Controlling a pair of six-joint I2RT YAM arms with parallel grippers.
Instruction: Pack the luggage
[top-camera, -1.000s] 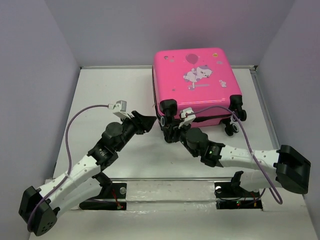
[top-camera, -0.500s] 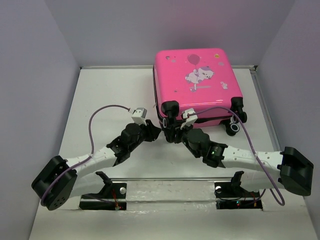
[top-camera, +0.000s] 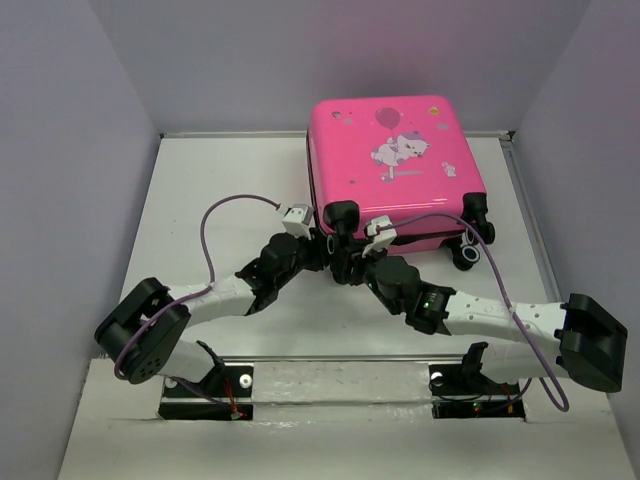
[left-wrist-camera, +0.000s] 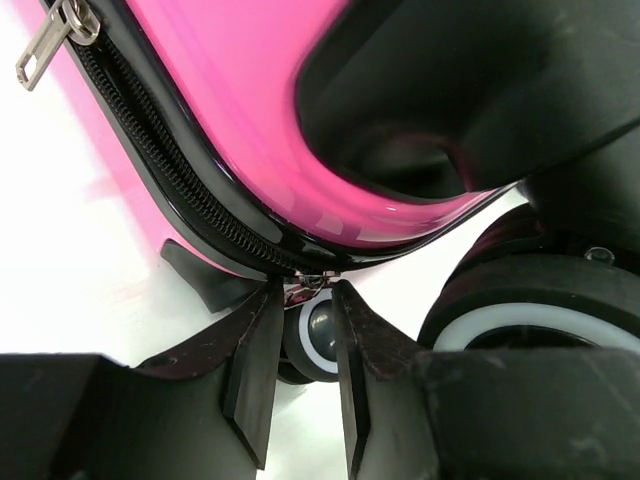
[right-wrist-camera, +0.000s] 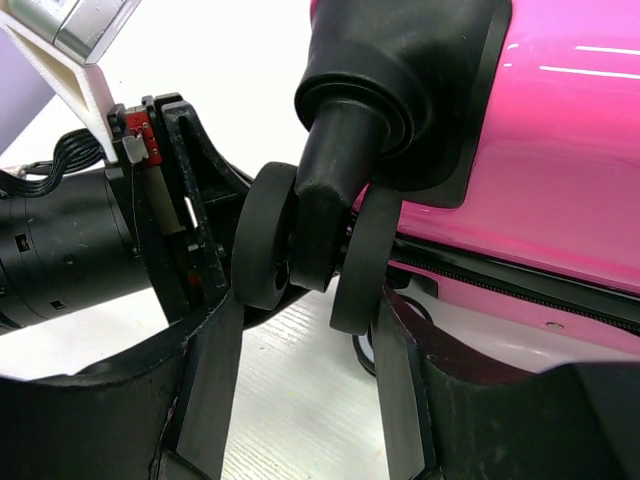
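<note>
The hot-pink luggage (top-camera: 395, 165) lies shut and flat at the back of the table, print side up, wheels toward me. Both grippers meet at its near-left corner. My left gripper (top-camera: 322, 250) is nearly closed, its fingertips (left-wrist-camera: 262, 300) pinching a small metal zipper pull (left-wrist-camera: 306, 284) on the black zipper (left-wrist-camera: 160, 160) under the pink shell (left-wrist-camera: 230, 110). My right gripper (top-camera: 345, 262) straddles the black twin caster wheel (right-wrist-camera: 265, 250) at that corner, its fingers (right-wrist-camera: 215, 360) pressed against both outer faces. The pink shell also shows at the upper right of the right wrist view (right-wrist-camera: 570, 150).
A second zipper pull (left-wrist-camera: 45, 45) hangs further along the zipper. The near-right wheels (top-camera: 467, 255) stick out toward the right arm. The white table (top-camera: 220, 170) has a raised rim and grey walls on the left, back and right. A purple cable (top-camera: 215, 215) loops above the left arm.
My left arm has moved down and slightly right, bringing its gripper lower at the suitcase's near-left corner. The right gripper has stayed on the wheel; the suitcase has barely moved.
</note>
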